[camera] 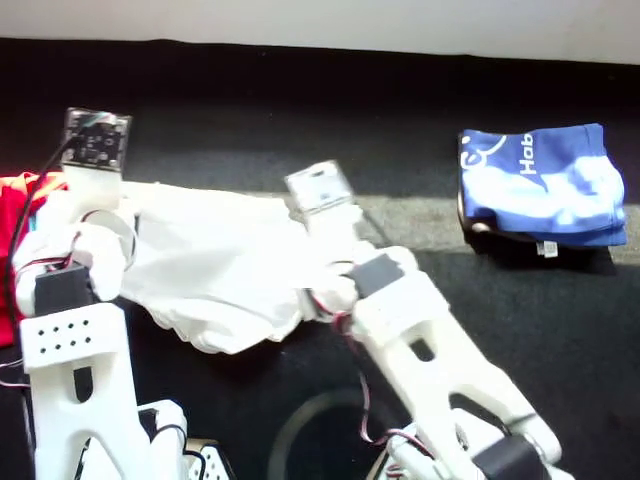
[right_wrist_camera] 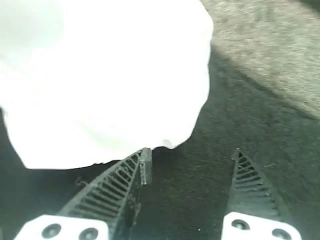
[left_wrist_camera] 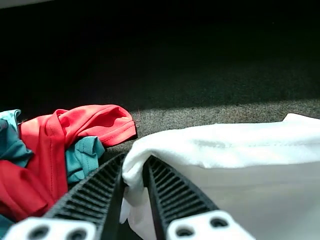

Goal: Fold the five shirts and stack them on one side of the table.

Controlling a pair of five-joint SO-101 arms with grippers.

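A crumpled white shirt (camera: 215,265) lies on the dark table between my two arms. My left gripper (left_wrist_camera: 134,162) is shut on a corner of the white shirt (left_wrist_camera: 225,160), with the cloth edge pinched between its black ribbed fingers (left_wrist_camera: 170,192). Just beside the shirt's other bunched end (right_wrist_camera: 110,75), my right gripper (right_wrist_camera: 192,160) stands open over bare table, one fingertip at the cloth's edge and nothing between its fingers. A folded blue shirt (camera: 545,185) rests at the far right.
A heap of red shirt (left_wrist_camera: 75,130) and teal shirt (left_wrist_camera: 85,155) lies close to my left gripper, at the table's left edge (camera: 15,215). Something dark lies under the blue shirt. A sunlit strip (camera: 420,215) crosses the dark table.
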